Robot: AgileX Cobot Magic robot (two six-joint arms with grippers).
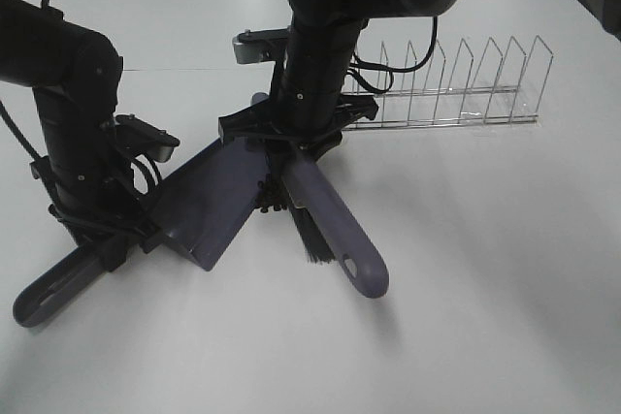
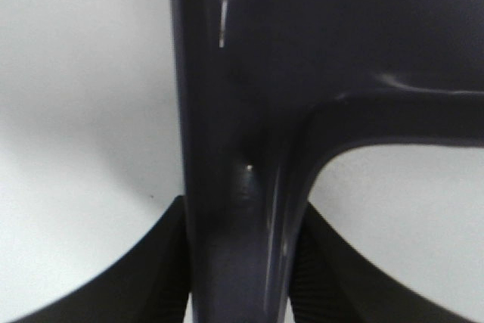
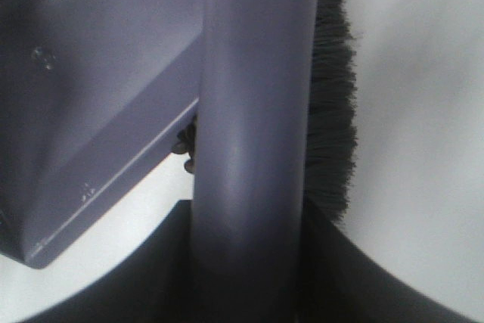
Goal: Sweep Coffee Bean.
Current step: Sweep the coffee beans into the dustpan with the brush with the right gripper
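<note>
The purple dustpan [image 1: 209,206] lies on the white table, its mouth facing the brush. My left gripper [image 1: 109,244] is shut on the dustpan's handle [image 2: 234,209], which fills the gap between the fingers [image 2: 144,281]. My right gripper [image 1: 291,150] is shut on the purple brush [image 1: 335,225], its black bristles [image 1: 310,239] resting on the table. A few dark coffee beans [image 1: 269,196] show in the narrow gap between the dustpan's edge and the brush. In the right wrist view the beans [image 3: 185,144] sit against the brush handle [image 3: 253,111] beside the dustpan [image 3: 98,96].
A clear wire rack [image 1: 446,94] stands behind the right arm at the back right. The dustpan's handle end [image 1: 44,298] points to the front left. The white table [image 1: 485,288] stretches to the front and right.
</note>
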